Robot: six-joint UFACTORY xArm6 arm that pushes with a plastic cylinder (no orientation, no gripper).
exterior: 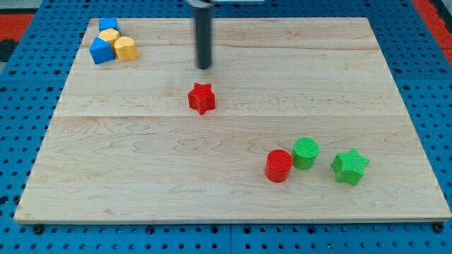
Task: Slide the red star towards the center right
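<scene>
The dark rod's tip [205, 68] touches nothing, holding nothing, poised just behind the red star-shaped block [201, 98] on the pale wooden board [141, 155].

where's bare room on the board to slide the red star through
Open wood: right of the red star, above the green cylinder; also the bottom-left. Crowded: top-left blue and yellow blocks; bottom-right red cylinder, green star. My tip sits behind the star.

The light wooden table top [233, 183] carries eight small coloured blocks in all. Two are red, a red star [201, 98] and a red cylinder [278, 166], and two are green, a green cylinder [306, 152] and a green star [350, 166]. By the top left corner sit two blue blocks, a small blue cube [108, 25] and a larger blue angular block [101, 51], with two yellow rounded blocks [126, 49] [109, 34].
</scene>
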